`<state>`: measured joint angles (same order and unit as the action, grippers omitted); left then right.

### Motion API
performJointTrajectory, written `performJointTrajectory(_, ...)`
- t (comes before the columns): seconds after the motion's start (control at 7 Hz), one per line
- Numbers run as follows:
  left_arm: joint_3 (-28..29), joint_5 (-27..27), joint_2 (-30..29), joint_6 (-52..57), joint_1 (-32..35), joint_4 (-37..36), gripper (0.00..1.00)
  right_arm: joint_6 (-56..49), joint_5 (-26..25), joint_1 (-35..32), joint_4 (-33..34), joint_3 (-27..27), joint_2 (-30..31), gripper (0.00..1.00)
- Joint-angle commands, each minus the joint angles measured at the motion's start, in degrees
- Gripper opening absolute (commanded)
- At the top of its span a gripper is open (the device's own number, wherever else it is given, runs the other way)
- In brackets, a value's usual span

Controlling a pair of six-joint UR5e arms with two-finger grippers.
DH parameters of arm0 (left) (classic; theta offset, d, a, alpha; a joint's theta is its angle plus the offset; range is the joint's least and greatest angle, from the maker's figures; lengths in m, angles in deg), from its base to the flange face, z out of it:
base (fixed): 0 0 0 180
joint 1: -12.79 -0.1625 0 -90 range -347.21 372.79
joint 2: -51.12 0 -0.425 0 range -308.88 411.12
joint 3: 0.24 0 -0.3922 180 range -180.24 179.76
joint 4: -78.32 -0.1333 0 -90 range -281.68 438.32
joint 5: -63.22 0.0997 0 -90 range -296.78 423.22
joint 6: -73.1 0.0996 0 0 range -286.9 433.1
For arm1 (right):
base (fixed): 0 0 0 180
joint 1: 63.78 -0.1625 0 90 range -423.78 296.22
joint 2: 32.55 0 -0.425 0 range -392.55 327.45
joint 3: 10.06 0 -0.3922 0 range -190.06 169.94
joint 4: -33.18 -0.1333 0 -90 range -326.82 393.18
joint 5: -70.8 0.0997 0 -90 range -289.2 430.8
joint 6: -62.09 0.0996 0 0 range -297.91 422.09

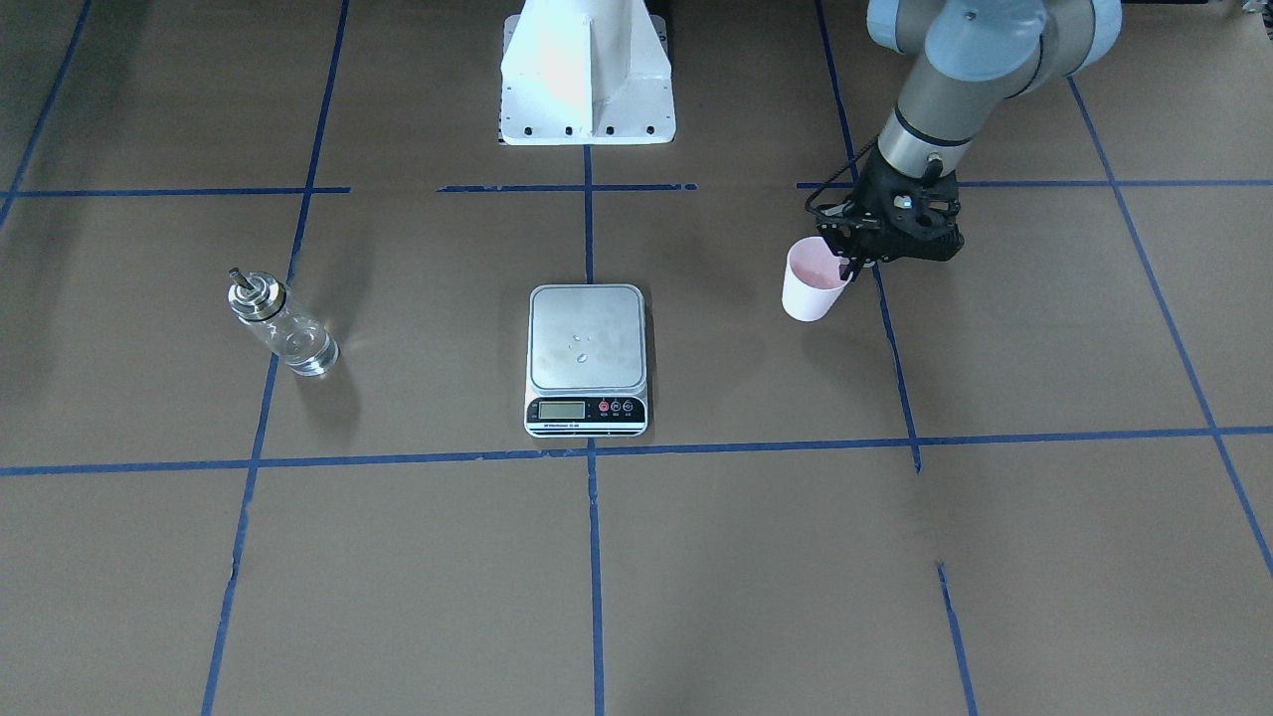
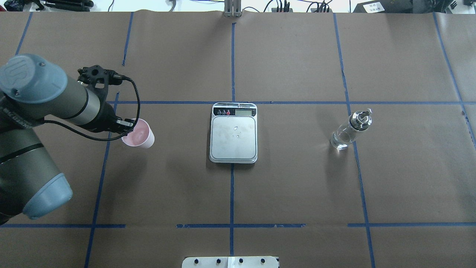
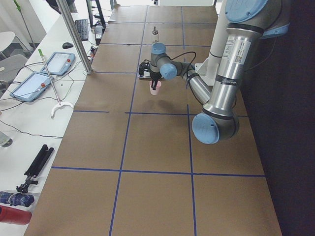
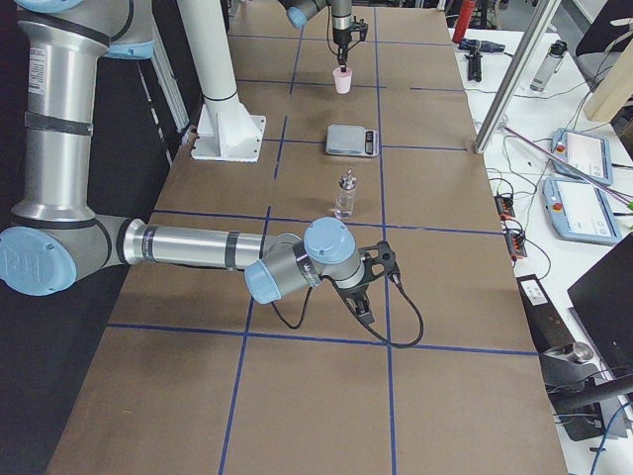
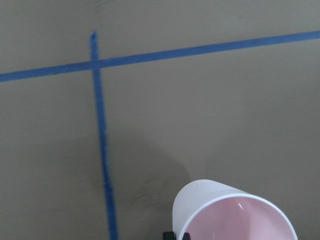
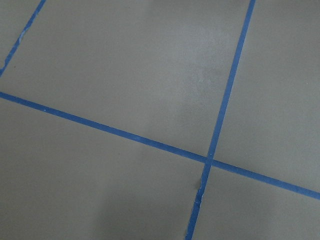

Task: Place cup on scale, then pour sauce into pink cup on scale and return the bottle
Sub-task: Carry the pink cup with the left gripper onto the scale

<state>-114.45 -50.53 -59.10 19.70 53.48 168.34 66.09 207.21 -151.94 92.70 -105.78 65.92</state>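
Left claw (image 2: 124, 128) pinches the cup (image 2: 140, 137) at its rim, well left of the scale (image 2: 233, 136). Cup is probably light and thin-walled: grip the rim gently. Bottle (image 2: 347, 132) stands far right. Right claw (image 4: 366, 302): cannot tell whether wide or narrow.

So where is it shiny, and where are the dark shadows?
Front-facing view: the white base glares, washed out, and the bottle throws a soft shadow on the table. Left wrist view: the cup is cut off by the bottom edge, its faint shadow beside it.
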Motion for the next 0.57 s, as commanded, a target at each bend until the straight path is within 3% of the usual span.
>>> performJointTrajectory(0.0, 2.8, -0.9, -9.1, -0.6, -0.3, -5.5, 0.00, 0.0, 0.0, 0.0, 0.0, 0.0, 0.1, 1.00)
performJointTrajectory(0.43, 14.4, -2.8, -20.9, -7.4, -1.2, -5.2, 0.00, 0.0, 0.0, 0.0, 0.1, 0.0, 0.1, 1.00)
